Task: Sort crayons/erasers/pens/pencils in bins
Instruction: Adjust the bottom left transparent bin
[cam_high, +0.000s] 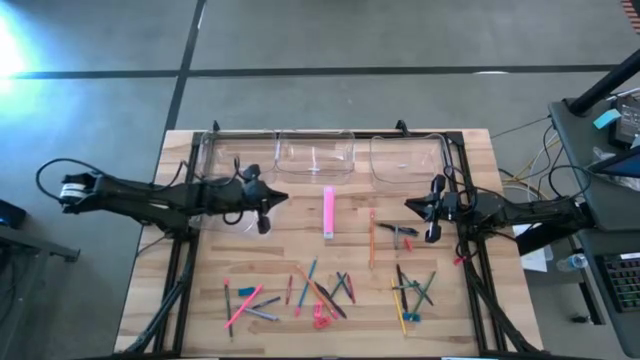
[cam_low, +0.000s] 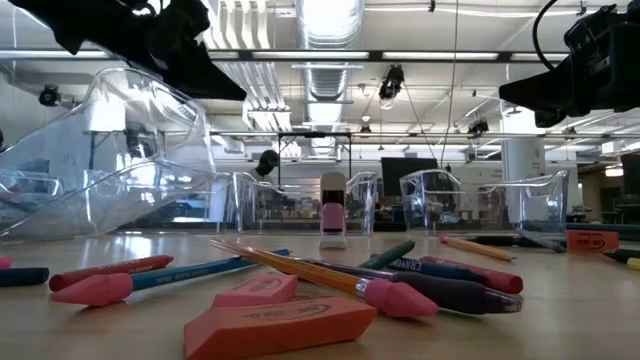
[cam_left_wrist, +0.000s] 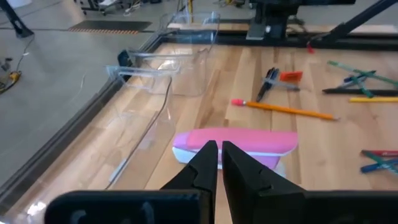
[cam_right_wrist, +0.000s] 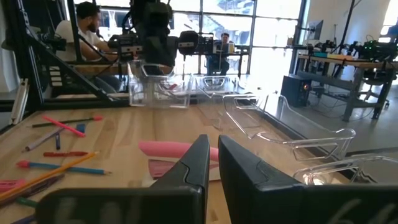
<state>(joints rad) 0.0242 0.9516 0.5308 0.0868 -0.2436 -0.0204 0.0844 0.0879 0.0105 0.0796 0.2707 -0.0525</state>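
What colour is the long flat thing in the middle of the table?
Pink, best seen in the high view.

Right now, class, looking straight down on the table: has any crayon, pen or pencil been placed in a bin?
No: the bins hold nothing, and the sticks lie on the table.

Around my wooden table (cam_high: 250, 262) the floor (cam_high: 330, 40) was plain grey concrete. Far side of the room had big bright windows (cam_right_wrist: 217, 18), people sitting at desks (cam_right_wrist: 87, 37), ducts overhead (cam_low: 330, 40).
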